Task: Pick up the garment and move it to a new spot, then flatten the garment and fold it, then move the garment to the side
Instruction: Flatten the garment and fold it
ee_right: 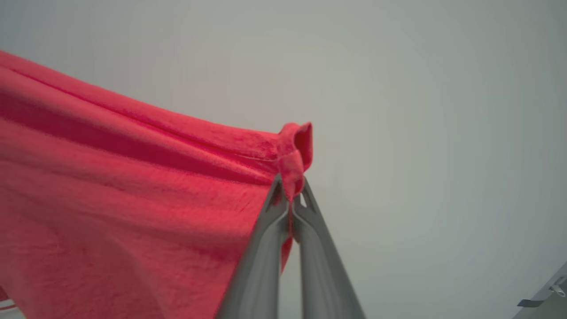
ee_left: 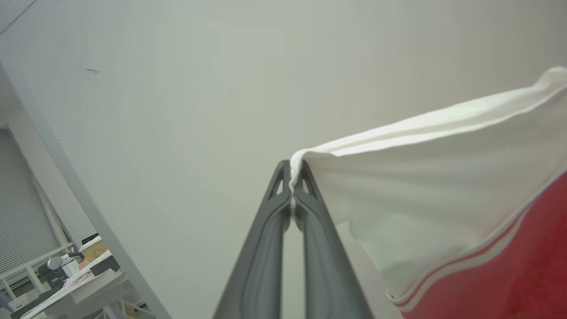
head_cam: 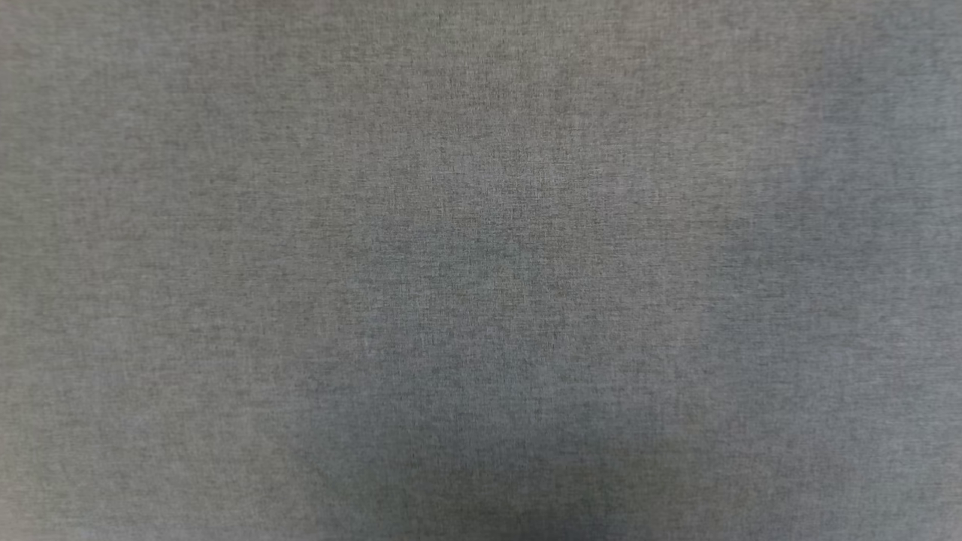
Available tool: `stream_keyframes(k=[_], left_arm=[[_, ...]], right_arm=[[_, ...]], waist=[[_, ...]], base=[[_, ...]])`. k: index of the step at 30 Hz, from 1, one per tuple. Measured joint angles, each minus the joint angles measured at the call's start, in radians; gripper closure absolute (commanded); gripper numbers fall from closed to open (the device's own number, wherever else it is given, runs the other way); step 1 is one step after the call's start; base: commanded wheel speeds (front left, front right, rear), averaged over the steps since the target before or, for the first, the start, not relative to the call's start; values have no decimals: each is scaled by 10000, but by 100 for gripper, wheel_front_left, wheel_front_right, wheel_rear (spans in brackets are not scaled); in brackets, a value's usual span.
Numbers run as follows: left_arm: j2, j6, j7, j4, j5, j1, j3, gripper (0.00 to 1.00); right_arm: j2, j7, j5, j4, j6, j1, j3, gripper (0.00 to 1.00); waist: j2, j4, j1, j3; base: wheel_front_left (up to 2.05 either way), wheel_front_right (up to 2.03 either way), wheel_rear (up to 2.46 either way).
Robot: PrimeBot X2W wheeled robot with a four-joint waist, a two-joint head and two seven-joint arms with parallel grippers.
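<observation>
Garment (ee_left: 443,199) spans the air between both arms, long axis from grip to grip; left gripper (ee_left: 292,184) clamped tight on its white sleeve edge (ee_left: 319,153); right gripper (ee_right: 290,197) likewise on a red corner (ee_right: 296,139).

Grey woven surface (head_cam: 481,225) w/ soft shadows. Pale plain wall (ee_left: 177,88); slatted blinds (ee_left: 22,212) at left, cluttered white table (ee_left: 88,283) below. Even light.

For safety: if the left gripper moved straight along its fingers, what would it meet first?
The left gripper, shut on the garment by its white sleeve, points at a plain pale surface; the way looks free, depth unclear.
</observation>
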Motion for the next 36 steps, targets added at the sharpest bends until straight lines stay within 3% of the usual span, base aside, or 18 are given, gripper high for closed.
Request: stream_keyframes(k=[8,12,22,30,36], left_arm=[[-675,2,-1806,2034,46,411,-481,100],[-1101,56,-2533,2554,-278,1631,-520,100],[-2082,284,-3009,1964,-899,5754,-771,100],[-2046,658,-2997,769,-1536,10090,-872,100],[-1565,1018,-2648,-151,-2146,12437,-767,100]], right_arm=[[453,-1371,-33,1429,-2,-16,568,100],[639,-1998,117,1674,-8,552,1009,100],[815,-2882,970,2098,-13,3189,1969,100],[529,-2980,2577,2161,-15,6427,2897,100],[261,-2907,3528,1879,-15,8162,3266,100]], waist=[[0,136,0,375],[0,205,0,207],[0,416,-2,-729],[0,630,-3,-2330],[0,759,-4,-3425]], base=[[0,0,0],[0,0,0],[0,0,0],[0,0,0],[0,0,0]])
